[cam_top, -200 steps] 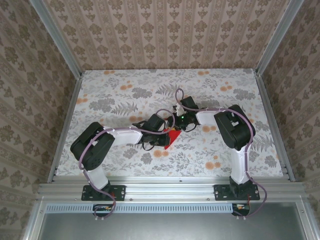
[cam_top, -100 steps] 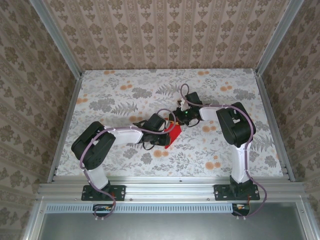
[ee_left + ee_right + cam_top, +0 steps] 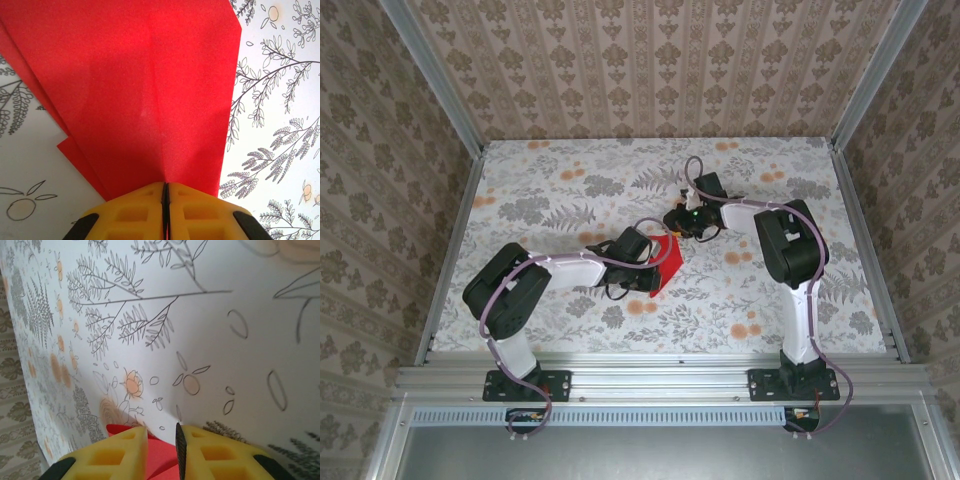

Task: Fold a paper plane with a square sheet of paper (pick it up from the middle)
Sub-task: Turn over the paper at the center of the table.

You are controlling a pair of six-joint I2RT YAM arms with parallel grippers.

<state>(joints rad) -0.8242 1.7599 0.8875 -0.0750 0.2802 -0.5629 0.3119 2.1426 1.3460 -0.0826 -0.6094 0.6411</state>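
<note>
Fig., top, left-wrist and right-wrist views. Places are given rel. to the table.

(a) Table (image 3: 520,190): covered by a floral-print cloth with grey foliage and small orange blooms, patterned walls on three sides.

(b) L arm (image 3: 560,270): based at the table's near edge, left of centre, and lying low across it toward the table centre.

(c) R arm (image 3: 790,250): based at the table's near edge, right of centre. It rises, then bends inward toward the table centre.

(d) Red paper sheet (image 3: 665,262) (image 3: 150,90): partly folded, lying about at the table centre. It fans out wide from a narrow end, with a crease down the middle and a 2nd layer edge at one side.

(e) L gripper (image 3: 645,255) (image 3: 165,192): just near-left of table centre. Its yellow fingers (image 3: 130,210) are pressed together and pinch the sheet's narrow end at the crease.

(f) R gripper (image 3: 678,222) (image 3: 162,432): just beyond table centre, toward the far wall. Jaws stand slightly apart, with nothing visibly clamped. A bit of the red sheet (image 3: 160,460) shows through the gap, and the printed cloth lies ahead of the tips.
</note>
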